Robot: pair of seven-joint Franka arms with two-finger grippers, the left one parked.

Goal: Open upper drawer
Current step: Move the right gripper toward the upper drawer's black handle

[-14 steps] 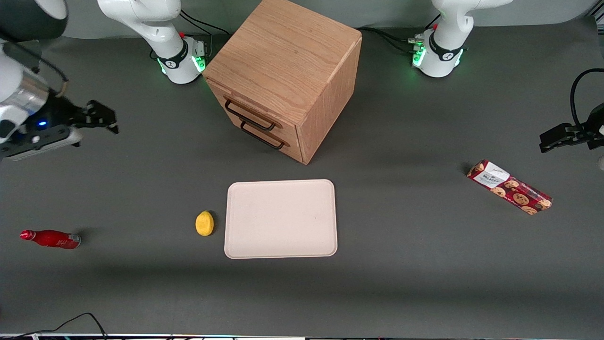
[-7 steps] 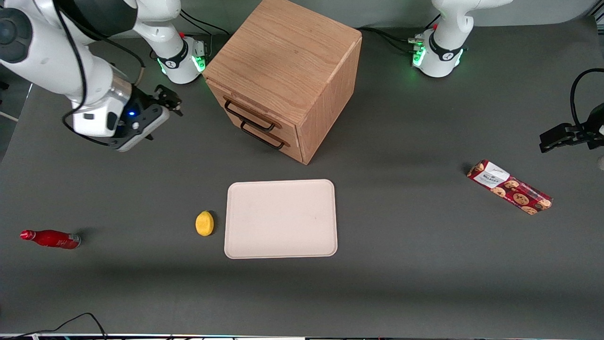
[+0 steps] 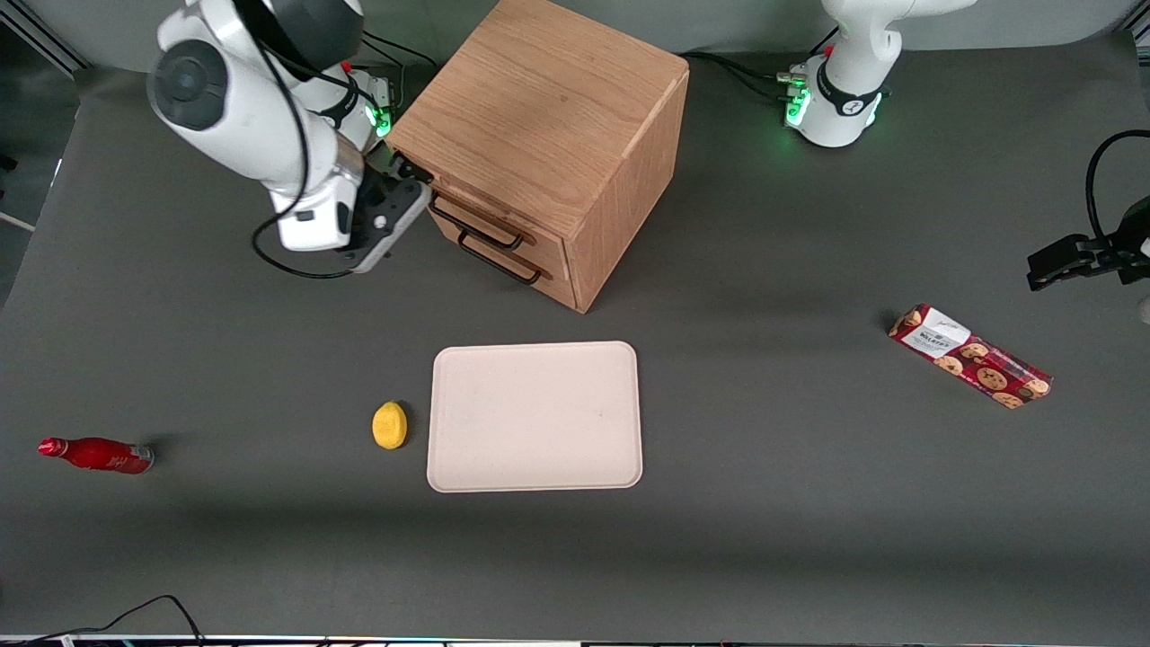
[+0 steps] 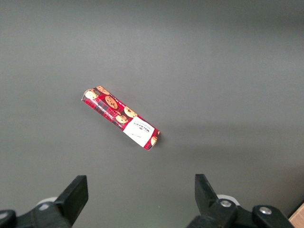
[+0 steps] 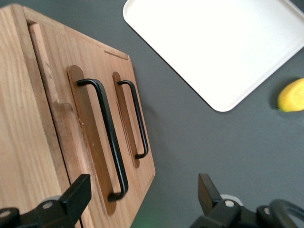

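The wooden cabinet (image 3: 539, 117) stands at the back of the table, its two drawers shut. The upper drawer (image 3: 544, 244) has a thin black bar handle (image 3: 473, 225); the lower drawer's handle (image 3: 499, 261) sits just beneath it. My right gripper (image 3: 409, 175) is open and empty, close in front of the drawers at the upper handle's end toward the working arm's base. In the right wrist view the upper drawer (image 5: 64, 142) and its handle (image 5: 108, 133) lie just ahead of the gripper (image 5: 142, 190), beside the lower handle (image 5: 137, 118). The fingers touch nothing.
A cream tray (image 3: 535, 416) lies nearer the front camera than the cabinet, with a lemon (image 3: 389, 424) beside it. A red bottle (image 3: 94, 455) lies toward the working arm's end. A cookie box (image 3: 970, 355) lies toward the parked arm's end.
My right arm has swung in from the working arm's end of the table to the cabinet's front. The gripper now faces the drawer handles. The drawers have not moved.
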